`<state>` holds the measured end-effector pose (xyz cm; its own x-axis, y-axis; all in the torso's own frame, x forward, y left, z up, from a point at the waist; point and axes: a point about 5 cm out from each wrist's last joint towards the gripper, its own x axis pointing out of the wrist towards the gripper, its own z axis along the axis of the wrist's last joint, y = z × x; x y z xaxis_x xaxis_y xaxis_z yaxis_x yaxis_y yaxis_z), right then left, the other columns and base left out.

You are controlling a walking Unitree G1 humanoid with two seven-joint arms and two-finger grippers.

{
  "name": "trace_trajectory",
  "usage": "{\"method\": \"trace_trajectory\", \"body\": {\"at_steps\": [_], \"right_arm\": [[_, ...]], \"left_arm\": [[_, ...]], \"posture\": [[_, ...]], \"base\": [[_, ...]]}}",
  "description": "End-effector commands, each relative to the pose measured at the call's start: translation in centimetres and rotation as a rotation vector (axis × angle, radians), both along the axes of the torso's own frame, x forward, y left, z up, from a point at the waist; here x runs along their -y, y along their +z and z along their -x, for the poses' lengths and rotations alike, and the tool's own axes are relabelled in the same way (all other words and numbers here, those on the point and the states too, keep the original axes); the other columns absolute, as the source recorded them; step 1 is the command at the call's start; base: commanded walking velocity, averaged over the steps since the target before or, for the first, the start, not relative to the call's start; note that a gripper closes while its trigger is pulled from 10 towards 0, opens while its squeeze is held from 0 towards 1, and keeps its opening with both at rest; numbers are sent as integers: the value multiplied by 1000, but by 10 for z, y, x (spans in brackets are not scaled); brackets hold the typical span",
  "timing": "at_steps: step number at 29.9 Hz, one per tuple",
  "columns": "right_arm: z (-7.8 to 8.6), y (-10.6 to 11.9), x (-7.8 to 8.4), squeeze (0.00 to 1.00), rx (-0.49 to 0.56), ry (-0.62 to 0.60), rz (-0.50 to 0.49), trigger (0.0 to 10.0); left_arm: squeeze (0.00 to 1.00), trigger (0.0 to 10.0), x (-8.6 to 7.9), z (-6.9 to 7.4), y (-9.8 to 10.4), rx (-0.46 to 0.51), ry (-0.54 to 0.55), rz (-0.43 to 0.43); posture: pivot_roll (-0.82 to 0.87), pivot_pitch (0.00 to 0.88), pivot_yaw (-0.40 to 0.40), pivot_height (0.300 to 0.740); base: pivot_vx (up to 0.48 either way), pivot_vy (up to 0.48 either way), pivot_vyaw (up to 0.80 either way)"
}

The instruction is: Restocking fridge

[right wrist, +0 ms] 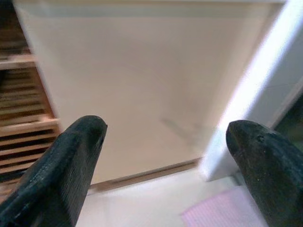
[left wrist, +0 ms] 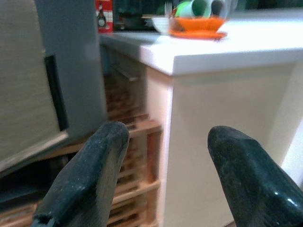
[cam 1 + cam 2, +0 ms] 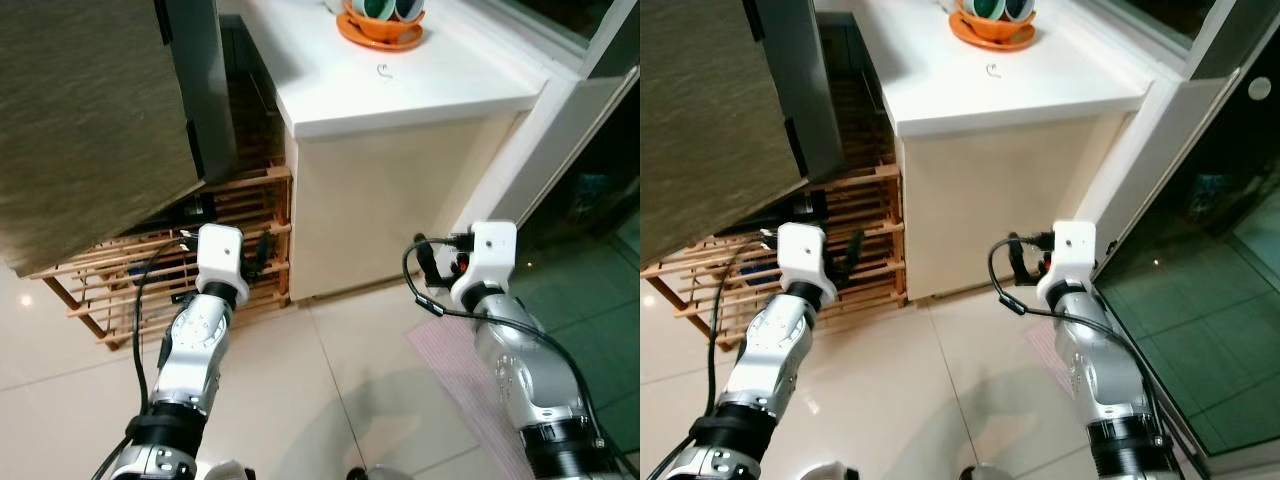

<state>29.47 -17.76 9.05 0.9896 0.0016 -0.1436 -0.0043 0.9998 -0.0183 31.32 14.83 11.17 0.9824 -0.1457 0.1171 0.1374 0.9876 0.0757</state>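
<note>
The fridge (image 3: 90, 120) rises at the left, with a dull textured door and a grey side panel. Both arms are held low over the tiled floor. My left gripper (image 2: 165, 156) is open with nothing between its fingers, and it points at the corner of a cream cabinet (image 2: 213, 132) beside the fridge. My right gripper (image 1: 165, 156) is open and empty too, facing the cabinet's plain front (image 1: 137, 80). An orange tray (image 3: 380, 28) holding cups sits on the white counter (image 3: 400, 85) at the back.
A slatted wooden rack (image 3: 235, 225) stands on the floor under the fridge, beside the cabinet. A pink mat (image 3: 450, 350) lies by my right arm. A glass door (image 3: 600, 200) in a white frame closes off the right side.
</note>
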Motion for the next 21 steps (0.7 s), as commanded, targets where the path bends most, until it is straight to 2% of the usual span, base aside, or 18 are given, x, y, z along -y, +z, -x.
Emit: {"method": "trace_trajectory", "body": {"at_steps": [1, 5, 9, 16, 21], "right_arm": [[4, -5, 3, 0, 29, -40, 12, 10000], [8, -6, -5, 0, 71, -31, 38, 10000], [7, -11, -15, 0, 65, -11, 8, 10000], [-4, -9, -17, 0, 90, 4, -4, 10000], [-10, -11, -17, 0, 84, 6, -11, 10000]], "left_arm": [[0, 10000, 1, 4, 1, -43, -51, 67], [0, 10000, 2, 12, 10, 32, -49, 29], [0, 10000, 6, 12, 13, 26, -38, 55], [0, 10000, 8, 14, 16, 13, -24, 61], [0, 10000, 7, 13, 12, -18, -12, 45]], "posture": [[-8, 0, -45, 740], [-4, 0, -43, 740], [6, 0, -43, 740], [0, 0, -50, 740], [3, 0, -50, 740]], "base": [[0, 0, 0], [0, 0, 0], [120, 0, 0], [473, 0, 0], [405, 173, 0]]}}
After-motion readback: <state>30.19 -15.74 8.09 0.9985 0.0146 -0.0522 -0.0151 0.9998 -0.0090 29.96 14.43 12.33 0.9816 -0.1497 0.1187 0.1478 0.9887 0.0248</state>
